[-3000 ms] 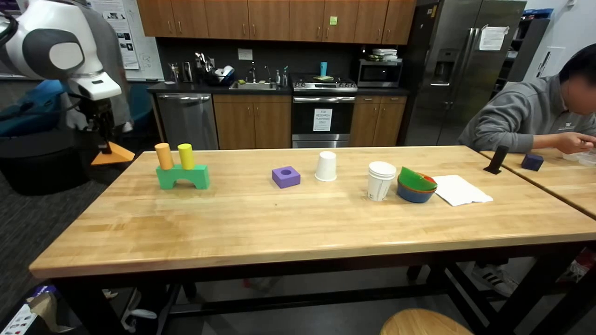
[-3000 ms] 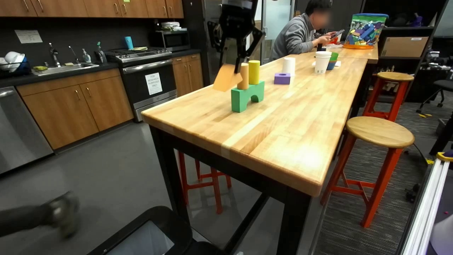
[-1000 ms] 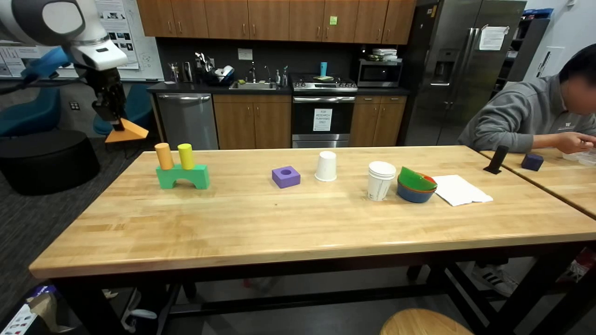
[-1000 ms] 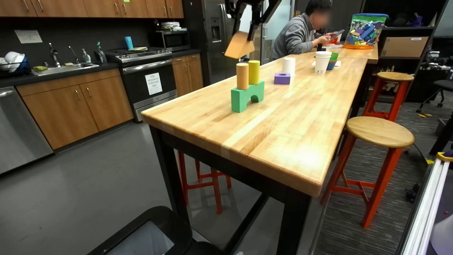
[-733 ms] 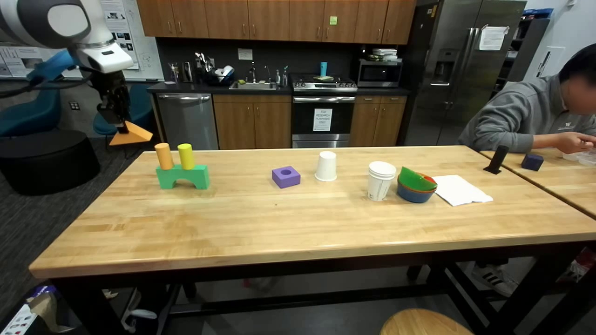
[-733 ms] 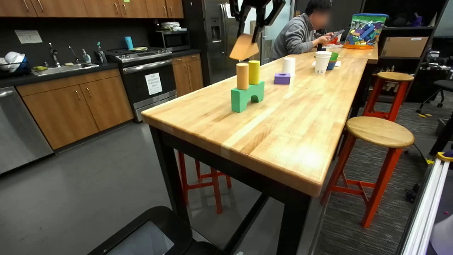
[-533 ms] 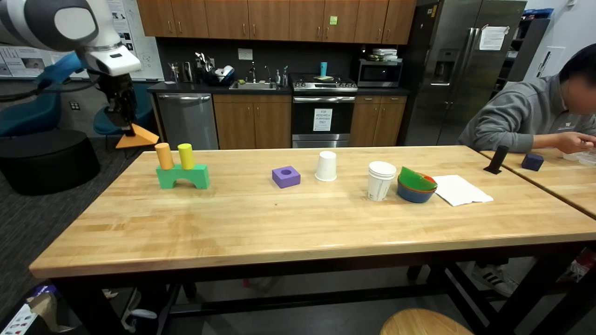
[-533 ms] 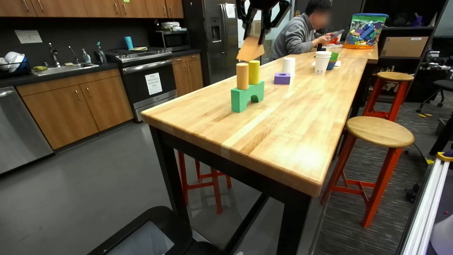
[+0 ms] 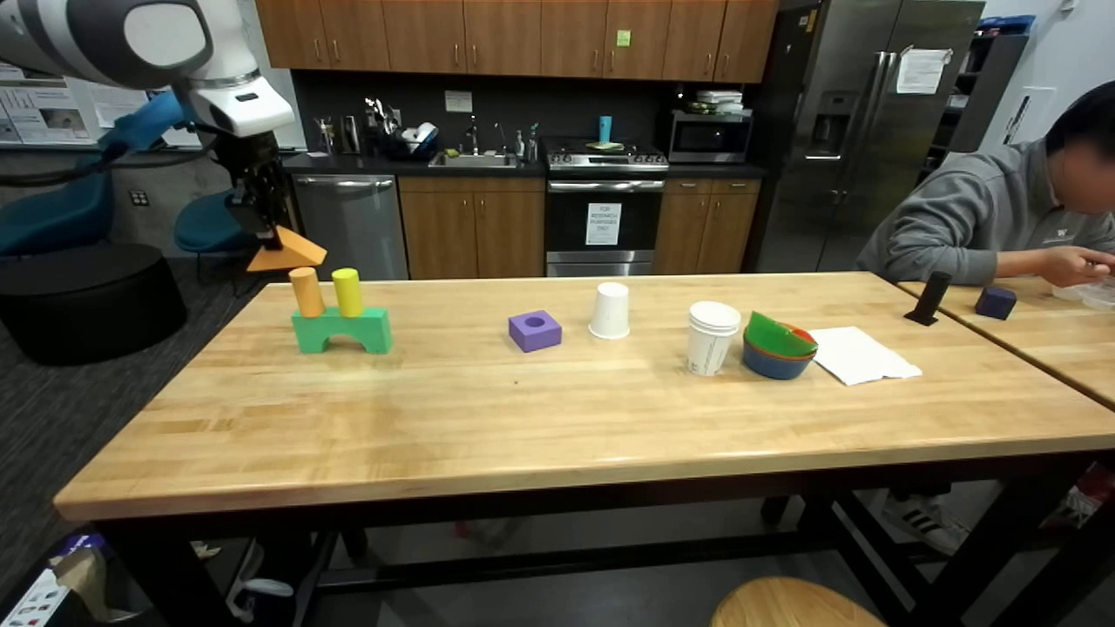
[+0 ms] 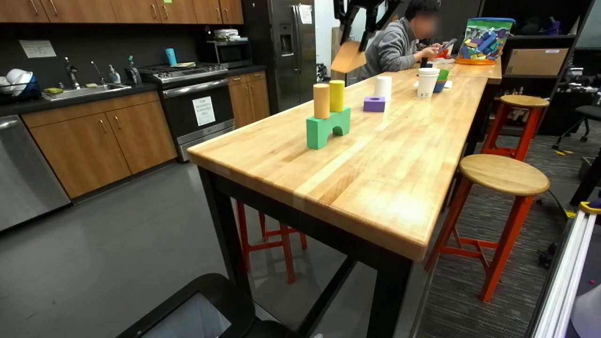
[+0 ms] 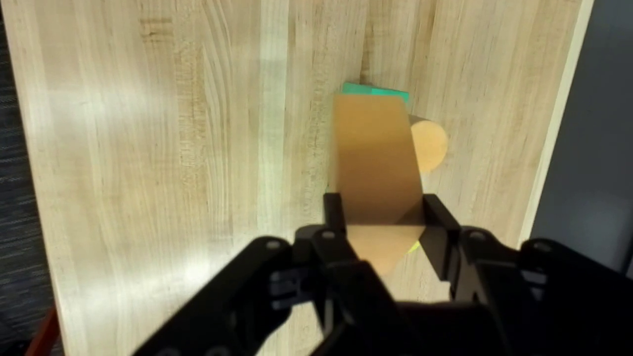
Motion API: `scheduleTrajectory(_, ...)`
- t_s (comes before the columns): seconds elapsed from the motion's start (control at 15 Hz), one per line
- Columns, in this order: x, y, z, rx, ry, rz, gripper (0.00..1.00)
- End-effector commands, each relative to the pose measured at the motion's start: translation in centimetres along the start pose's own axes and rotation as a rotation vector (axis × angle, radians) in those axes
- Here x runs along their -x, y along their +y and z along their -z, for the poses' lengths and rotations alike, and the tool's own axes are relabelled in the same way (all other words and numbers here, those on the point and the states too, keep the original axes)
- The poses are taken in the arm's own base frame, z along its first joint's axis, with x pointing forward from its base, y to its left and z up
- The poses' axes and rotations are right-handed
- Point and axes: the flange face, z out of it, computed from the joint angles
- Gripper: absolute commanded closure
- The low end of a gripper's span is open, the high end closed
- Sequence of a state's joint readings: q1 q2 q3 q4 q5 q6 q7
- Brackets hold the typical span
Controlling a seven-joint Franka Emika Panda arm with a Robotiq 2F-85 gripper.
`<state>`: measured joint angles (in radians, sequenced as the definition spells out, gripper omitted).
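Note:
My gripper (image 11: 384, 212) is shut on an orange triangular block (image 11: 378, 158), its black fingers pressing the two sides. In both exterior views this block hangs in the air, higher than the cylinders. Below, a green arch block (image 9: 370, 333) stands on the table with an orange cylinder (image 9: 307, 293) and a yellow cylinder (image 9: 348, 293) upright on top, apart from each other. Seen from the wrist, the held block covers most of the green arch (image 11: 378, 92); the top of the orange cylinder (image 11: 430, 144) shows beside it, and only a sliver of the yellow cylinder (image 11: 414, 246) is visible.
Farther along the wooden table (image 9: 523, 418) are a purple block with a hole (image 9: 535, 332), an upturned white cup (image 9: 610, 312), stacked white cups (image 9: 712, 340), nested bowls (image 9: 778, 348) and a white napkin (image 9: 864, 355). A seated person (image 9: 984, 209) is at the far end.
Over the last three seconds the gripper has risen with the orange block and shifted rightward in both exterior views, coming over the arch. The arch and both cylinders have stayed put.

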<state>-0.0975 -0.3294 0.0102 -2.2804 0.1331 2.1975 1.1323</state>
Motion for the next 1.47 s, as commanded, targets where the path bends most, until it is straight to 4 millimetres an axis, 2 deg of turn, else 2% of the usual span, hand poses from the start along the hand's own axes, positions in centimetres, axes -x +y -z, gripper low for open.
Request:
scheduleTrajectory(0.0, 0.7, -0.8, 1.7, -0.01, 0.022, 0.001, 0.84)
scheduleTrajectory(0.53, 0.8, -2.3, 1.8, -0.003, 0.005, 0.005, 0.84)
scheduleTrajectory(1.07, 1.8, -3.5, -0.2, 0.101, -0.024, 0.037, 0.84)
scheduleTrajectory(1.4, 2.6, -4.2, -0.5, 0.117, -0.021, 0.064, 0.84)
